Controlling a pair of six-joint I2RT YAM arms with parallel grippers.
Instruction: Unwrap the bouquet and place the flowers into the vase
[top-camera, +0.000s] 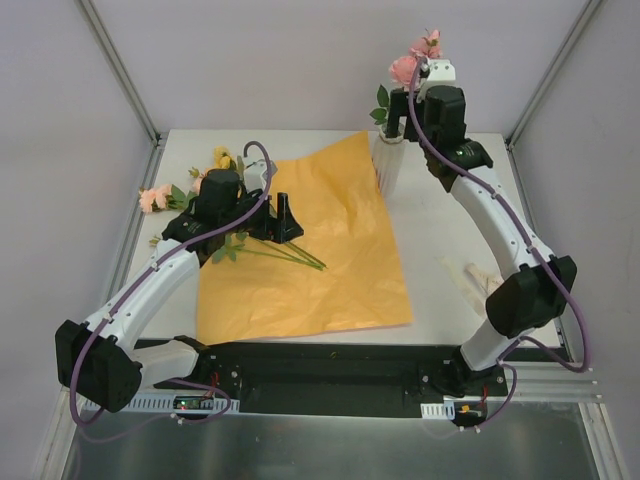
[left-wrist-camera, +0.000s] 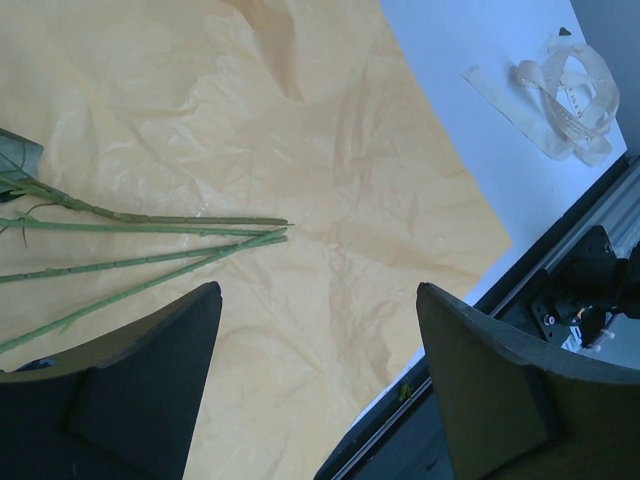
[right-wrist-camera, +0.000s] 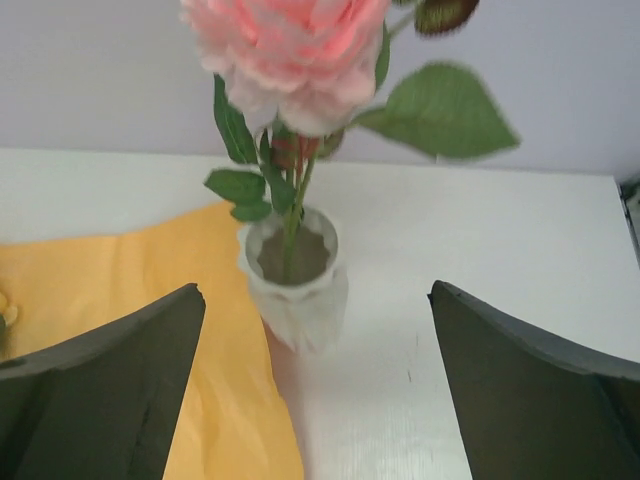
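The white ribbed vase (top-camera: 389, 166) (right-wrist-camera: 296, 290) stands at the back of the table by the orange paper's far corner. A pink rose (right-wrist-camera: 290, 50) (top-camera: 405, 68) stands in it, its green stem going down the neck. My right gripper (right-wrist-camera: 315, 290) (top-camera: 412, 112) hangs open just above the vase, touching nothing. The other flowers lie at the left, pink (top-camera: 155, 197) and yellow blossoms (top-camera: 222, 157), with their thin green stems (left-wrist-camera: 150, 222) (top-camera: 285, 255) across the paper. My left gripper (left-wrist-camera: 318, 288) (top-camera: 275, 222) is open over the paper, just short of the stem tips, holding nothing.
The unfolded orange paper (top-camera: 320, 250) (left-wrist-camera: 330, 150) covers the middle of the white table (top-camera: 450, 220). A loose cream ribbon (left-wrist-camera: 560, 90) (top-camera: 475, 275) lies on the table at the right. The table's near edge meets a black rail (top-camera: 330, 365).
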